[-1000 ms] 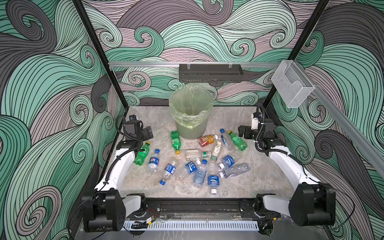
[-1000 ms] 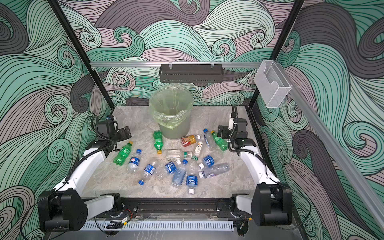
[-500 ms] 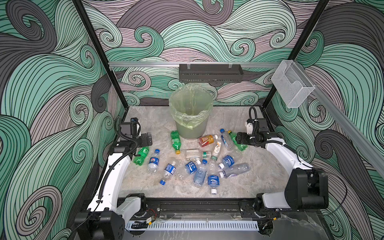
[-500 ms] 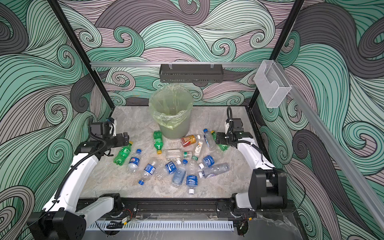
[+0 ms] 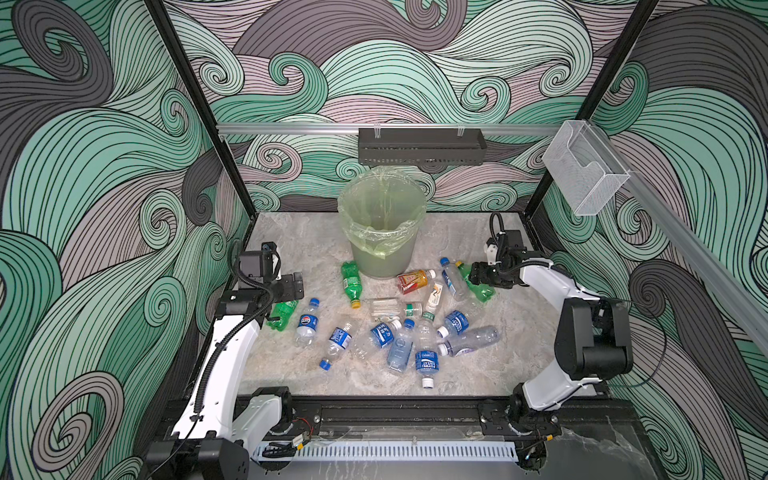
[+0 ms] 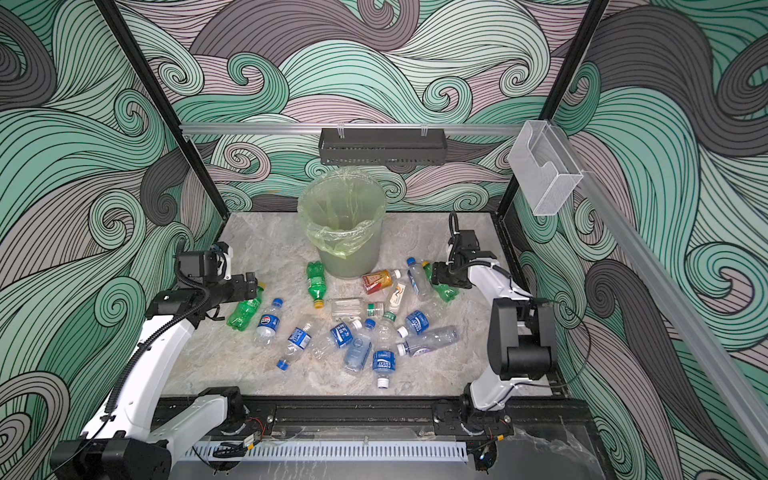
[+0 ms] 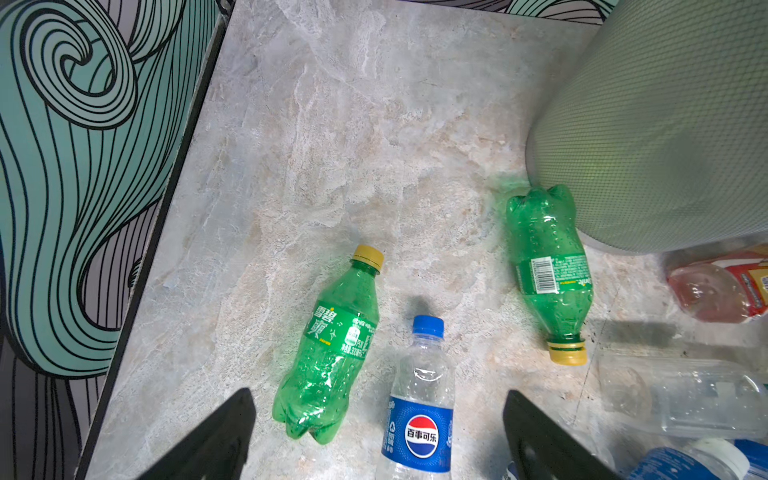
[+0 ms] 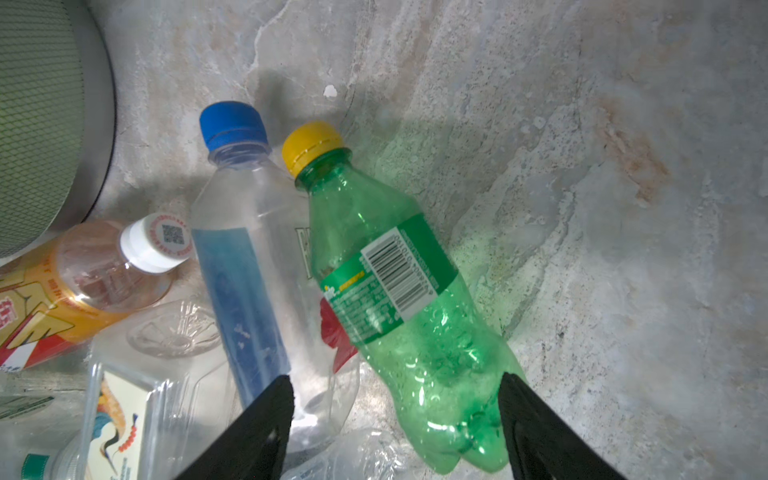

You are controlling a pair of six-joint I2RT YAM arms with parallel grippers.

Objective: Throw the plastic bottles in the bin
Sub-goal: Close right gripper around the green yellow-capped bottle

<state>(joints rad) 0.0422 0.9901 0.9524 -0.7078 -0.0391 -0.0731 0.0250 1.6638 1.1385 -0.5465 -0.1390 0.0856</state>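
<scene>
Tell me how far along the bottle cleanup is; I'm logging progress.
Done: nothing; the bin looks empty. In hand: right gripper, fingers either side of a green yellow-capped bottle, unclamped; left gripper open. Left: all plastic bottles, lying on the table.

bottles (image 7: pixel 332 345) — glossy plastic | bin (image 7: pixel 665 124) — matt, mesh-textured plastic | tabletop (image 7: pixel 332 145): smooth stone-look

Walls (image 5: pixel 374 62) are covered in green, mauve and grey swirls; a black tray (image 5: pixel 421 146) and white mesh box (image 5: pixel 582 174) are mounted above a marbled floor (image 5: pixel 291 241).
</scene>
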